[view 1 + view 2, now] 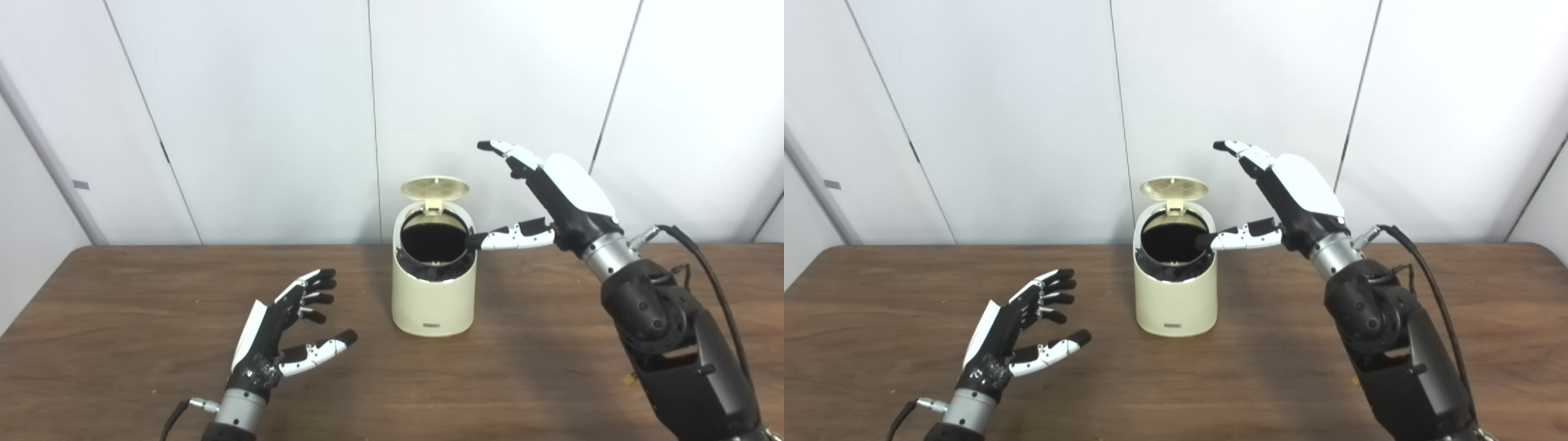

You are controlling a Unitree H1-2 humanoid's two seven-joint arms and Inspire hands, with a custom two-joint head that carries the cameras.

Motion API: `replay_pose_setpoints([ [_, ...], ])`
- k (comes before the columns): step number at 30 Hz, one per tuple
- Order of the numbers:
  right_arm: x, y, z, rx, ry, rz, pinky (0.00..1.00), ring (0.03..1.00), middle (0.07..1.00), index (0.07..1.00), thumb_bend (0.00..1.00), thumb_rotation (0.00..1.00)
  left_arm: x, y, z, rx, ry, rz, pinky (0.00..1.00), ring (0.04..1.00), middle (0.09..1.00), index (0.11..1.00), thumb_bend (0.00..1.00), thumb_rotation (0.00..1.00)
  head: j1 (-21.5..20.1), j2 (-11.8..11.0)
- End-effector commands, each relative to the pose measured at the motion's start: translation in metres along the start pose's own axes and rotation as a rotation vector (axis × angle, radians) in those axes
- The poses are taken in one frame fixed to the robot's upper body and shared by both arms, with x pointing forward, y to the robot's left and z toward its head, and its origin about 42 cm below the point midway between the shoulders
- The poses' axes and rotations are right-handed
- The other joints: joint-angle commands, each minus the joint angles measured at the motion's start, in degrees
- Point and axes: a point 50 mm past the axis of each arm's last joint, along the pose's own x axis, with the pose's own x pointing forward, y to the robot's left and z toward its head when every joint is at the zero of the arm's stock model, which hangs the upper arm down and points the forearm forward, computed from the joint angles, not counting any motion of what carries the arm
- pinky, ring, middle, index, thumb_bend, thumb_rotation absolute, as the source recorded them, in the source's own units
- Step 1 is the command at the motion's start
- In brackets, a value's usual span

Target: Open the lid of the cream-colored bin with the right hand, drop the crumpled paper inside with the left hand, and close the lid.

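Bin lid tipped up, mouth exposed for closing. Right hand spread empty above; left hand open, paperless.

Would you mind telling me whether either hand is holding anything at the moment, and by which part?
Nothing is held. The left hand is open above the table; the right hand is open beside the bin, whose lid stands up.

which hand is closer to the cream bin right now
Right. The right hand is raised beside the cream bin, its thumb tip at the open rim. The left hand hovers open, low over the table, apart from the bin.
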Motion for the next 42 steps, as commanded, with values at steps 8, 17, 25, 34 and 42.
replay_pose_setpoints([
  [8,0.021,-0.020,0.020,-0.048,-0.086,-0.028,0.80,0.962,0.921,0.912,0.79,0.58,0.010,0.002,0.012,0.005,-0.060,0.010,0.62,0.734,0.806,0.842,0.72,0.22,0.38,0.13],
  [17,0.025,-0.015,0.033,-0.086,-0.119,0.025,0.92,0.993,0.924,0.905,0.78,0.59,0.012,0.001,0.014,0.003,-0.057,0.006,0.61,0.741,0.806,0.840,0.73,0.20,0.76,0.34],
  [25,0.030,-0.008,0.040,-0.068,-0.161,0.046,0.88,0.995,0.912,0.885,0.80,0.60,0.014,0.000,0.014,0.000,-0.063,-0.001,0.60,0.726,0.804,0.841,0.72,0.18,1.11,0.43],
  [34,0.031,-0.004,0.046,-0.102,-0.195,0.072,0.80,0.974,0.876,0.868,0.78,0.54,0.015,-0.001,0.015,-0.014,-0.060,-0.009,0.59,0.729,0.809,0.848,0.72,0.17,1.16,0.51],
  [42,0.027,-0.007,0.047,-0.127,-0.190,0.094,0.81,0.973,0.864,0.852,0.79,0.54,0.015,-0.002,0.014,-0.019,-0.060,-0.011,0.58,0.721,0.810,0.846,0.71,0.16,1.14,0.67],
])
